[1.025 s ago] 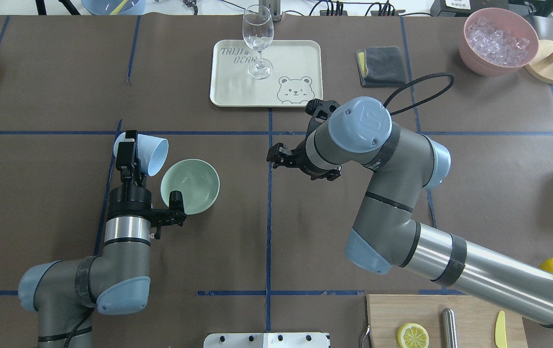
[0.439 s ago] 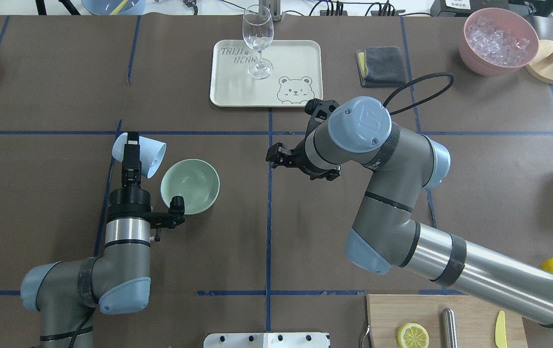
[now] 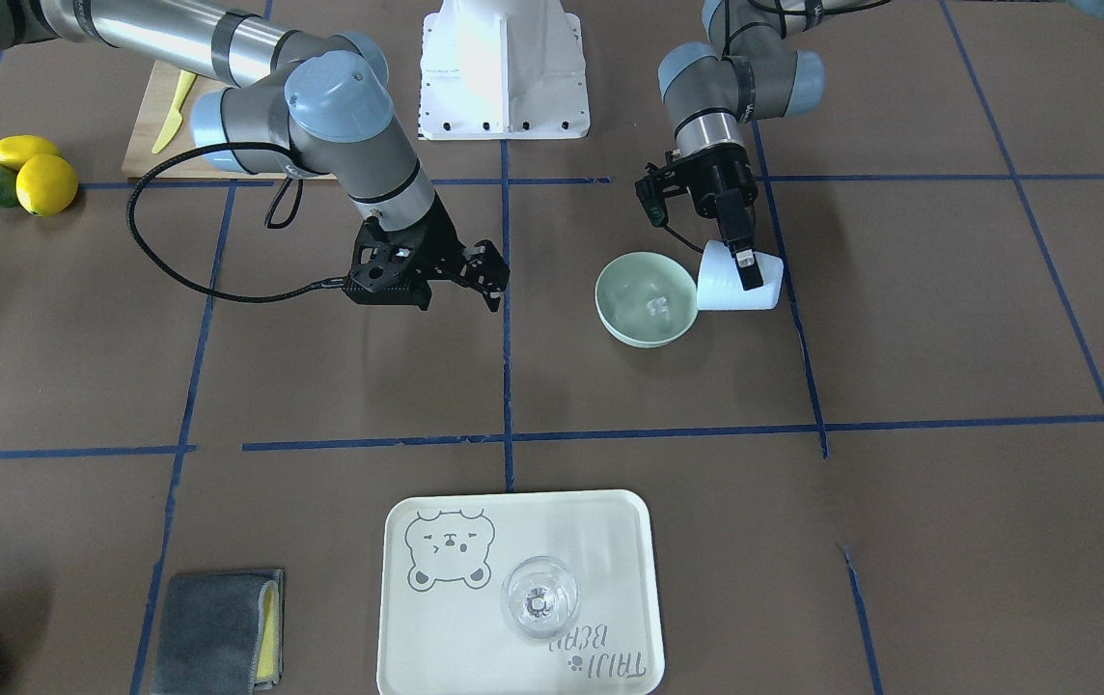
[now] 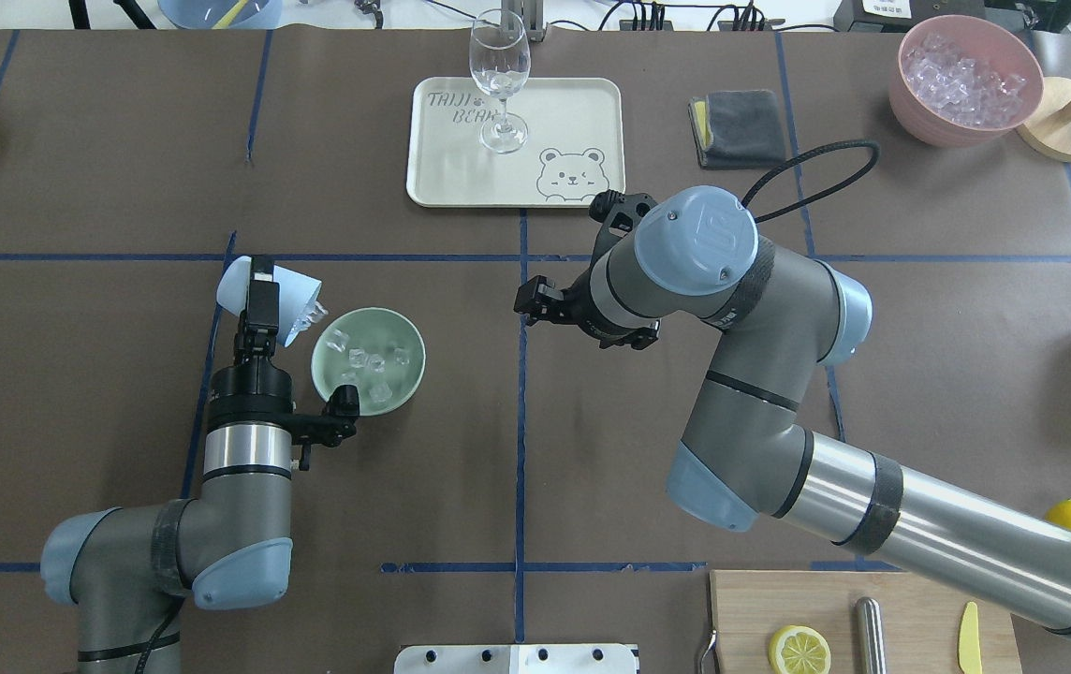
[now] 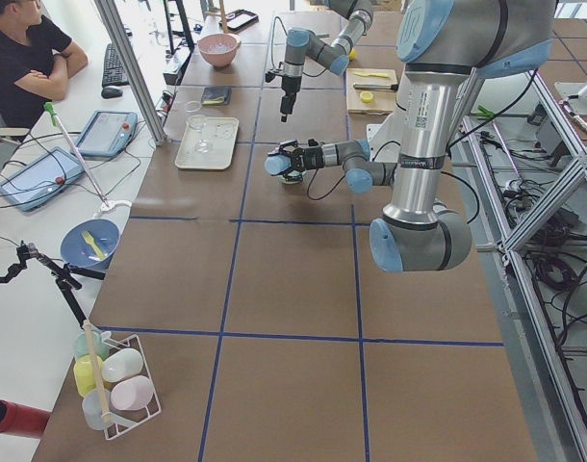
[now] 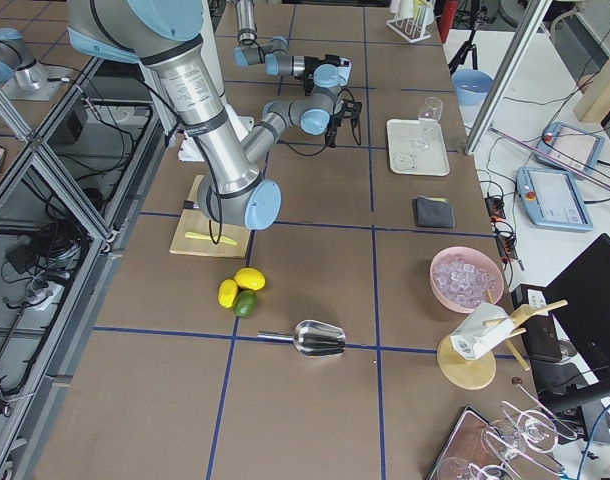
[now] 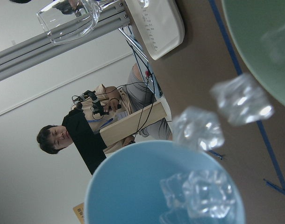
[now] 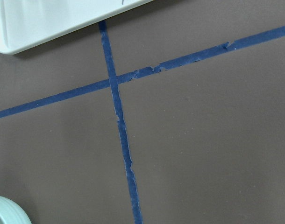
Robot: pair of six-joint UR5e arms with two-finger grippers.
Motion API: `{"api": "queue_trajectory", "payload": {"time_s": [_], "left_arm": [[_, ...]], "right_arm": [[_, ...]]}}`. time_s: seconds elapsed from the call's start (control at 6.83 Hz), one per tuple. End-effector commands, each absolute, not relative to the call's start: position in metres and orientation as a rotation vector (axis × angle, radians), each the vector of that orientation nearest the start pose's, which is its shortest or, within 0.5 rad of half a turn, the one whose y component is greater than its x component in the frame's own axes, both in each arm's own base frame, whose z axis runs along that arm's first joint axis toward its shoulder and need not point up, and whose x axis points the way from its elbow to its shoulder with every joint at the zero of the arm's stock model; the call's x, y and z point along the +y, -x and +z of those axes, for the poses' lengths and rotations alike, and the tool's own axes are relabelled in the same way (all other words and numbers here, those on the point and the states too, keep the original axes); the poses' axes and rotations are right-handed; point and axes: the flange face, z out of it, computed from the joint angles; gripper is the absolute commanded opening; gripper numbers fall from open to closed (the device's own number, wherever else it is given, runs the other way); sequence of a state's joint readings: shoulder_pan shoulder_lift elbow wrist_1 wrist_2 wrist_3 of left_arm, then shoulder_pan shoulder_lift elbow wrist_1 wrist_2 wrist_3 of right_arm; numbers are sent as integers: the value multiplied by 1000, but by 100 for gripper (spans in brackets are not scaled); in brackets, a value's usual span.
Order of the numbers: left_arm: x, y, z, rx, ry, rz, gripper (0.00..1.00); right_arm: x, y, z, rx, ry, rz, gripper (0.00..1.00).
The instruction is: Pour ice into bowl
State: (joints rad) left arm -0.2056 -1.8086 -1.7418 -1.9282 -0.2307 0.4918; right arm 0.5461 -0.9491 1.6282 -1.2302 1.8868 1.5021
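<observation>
My left gripper is shut on a light-blue cup, tipped on its side with its mouth at the far-left rim of the pale mint-green bowl. Clear ice cubes spill from the cup's mouth, and a few lie in the bowl. The left wrist view shows the cup's rim, ice in the air and the bowl's edge. In the front view the cup touches or nearly touches the bowl. My right gripper hangs open and empty right of the bowl.
A cream tray with a wine glass stands at the far centre. A grey cloth and a pink bowl of ice are far right. A cutting board with a lemon slice is near right.
The cup has tipped further toward the bowl. Ice now falls from it and lies in the bowl, which was empty before. The right arm has barely moved.
</observation>
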Motion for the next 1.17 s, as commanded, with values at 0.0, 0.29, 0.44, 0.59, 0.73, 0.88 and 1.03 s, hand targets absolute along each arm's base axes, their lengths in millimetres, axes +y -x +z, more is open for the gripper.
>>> {"api": "queue_trajectory", "payload": {"time_s": [0.0,0.29,0.44,0.59,0.73,0.88,1.03], "left_arm": [[-337,-488,364,-947,-1154,1056,0],[-337,-486,361,-944,-1157,1056,0],[-335,-479,345,-916,-1178,1032,0],[-333,-465,321,-878,-1208,998,0],[-330,-462,313,-779,-1221,1040,0],[-324,-455,297,-644,-1248,1080,0],[-321,-442,284,-566,-1270,1085,0]], "right_arm": [[-443,533,225,-1055,-31,272,100],[-443,533,225,-1055,-31,272,100],[-443,533,224,-1056,-32,272,100],[-443,533,224,-1056,-32,272,100],[-443,533,224,-1056,-31,273,100],[-442,533,223,-1058,-31,271,100],[-442,532,221,-1062,-32,274,100]]}}
